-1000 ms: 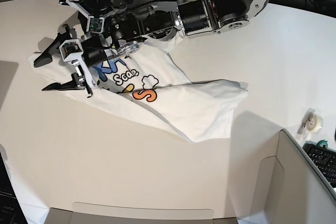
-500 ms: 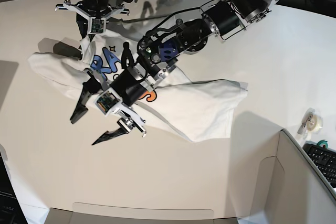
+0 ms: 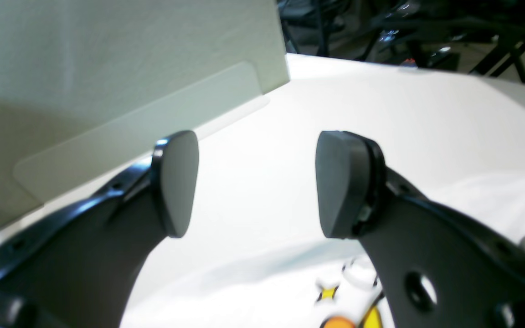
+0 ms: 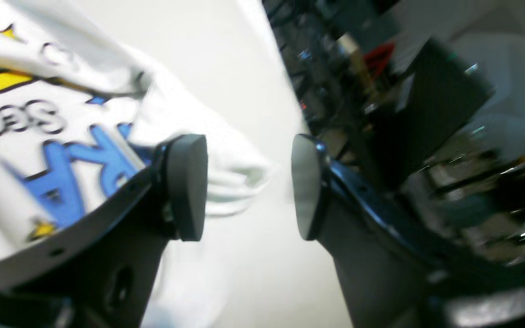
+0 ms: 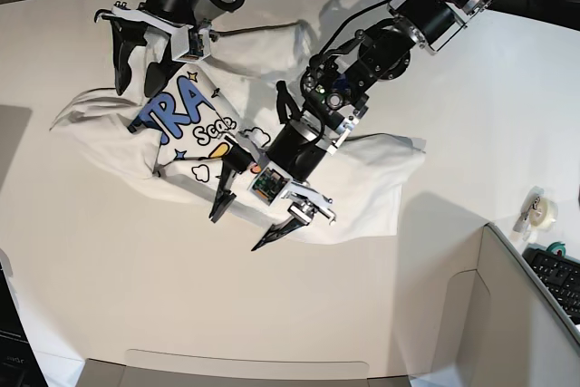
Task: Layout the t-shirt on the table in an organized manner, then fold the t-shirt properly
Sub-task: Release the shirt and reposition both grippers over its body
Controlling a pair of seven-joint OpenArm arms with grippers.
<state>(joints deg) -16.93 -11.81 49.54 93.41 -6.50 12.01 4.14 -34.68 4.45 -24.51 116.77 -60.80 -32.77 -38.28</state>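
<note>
The white t-shirt [image 5: 362, 178] lies crumpled on the off-white table [image 5: 118, 287], its blue and yellow print [image 5: 186, 115] facing up at the left. My right gripper [image 5: 134, 86] hangs over the shirt's far left part. In the right wrist view this right gripper [image 4: 246, 182] is open, with nothing between its pads and the printed t-shirt [image 4: 62, 155] below. My left gripper [image 5: 237, 231] is partly open well above the shirt's near edge. The left wrist view shows the left gripper [image 3: 260, 182] empty, over bare table [image 3: 381, 114], with the t-shirt [image 3: 262, 282] beneath.
A grey cardboard box [image 5: 517, 314] stands at the front right and rises ahead of the left gripper as a box wall [image 3: 107, 68]. A roll of tape [image 5: 542, 210] and a keyboard [image 5: 557, 278] lie at the right edge. Dark equipment sits beyond the table's far edge.
My right gripper has opened and let go of the shirt, which now lies flatter with more print showing. The left gripper has swung right, from the bare table to over the shirt's near edge.
</note>
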